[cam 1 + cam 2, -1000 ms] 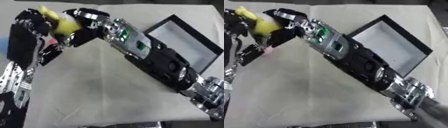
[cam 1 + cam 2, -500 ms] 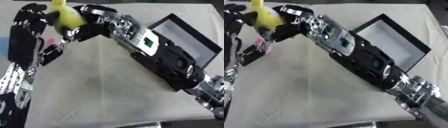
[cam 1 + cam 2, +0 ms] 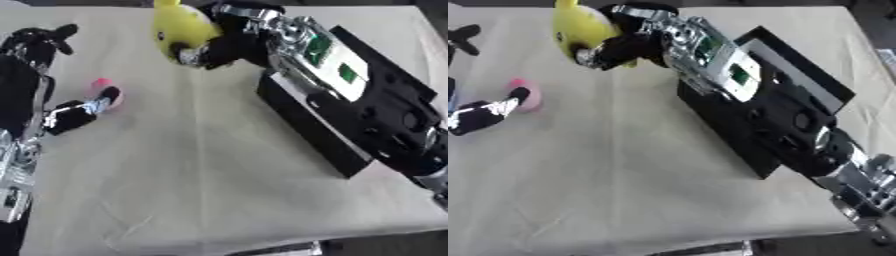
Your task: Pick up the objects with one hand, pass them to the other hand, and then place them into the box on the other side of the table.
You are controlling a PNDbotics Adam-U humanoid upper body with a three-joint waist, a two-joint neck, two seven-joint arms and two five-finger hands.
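Gripping the yellow toy (image 3: 179, 27) in curled fingers, the right hand (image 3: 219, 47) had yet to reach the box (image 3: 306, 127); left hand (image 3: 66, 116) empty, fingers relaxed.

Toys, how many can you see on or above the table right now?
2. A yellow toy is held in the right hand near the far edge; a small pink toy lies on the table by the left hand. The arm could hide others.

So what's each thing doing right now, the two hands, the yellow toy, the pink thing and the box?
Right hand: fingers curled round the yellow toy, held above the table.
Yellow toy: gripped, off the table.
Left hand: open, a fingertip by the pink thing.
Pink thing: lying on the table.
Box: on the table, mostly hidden under the right arm.
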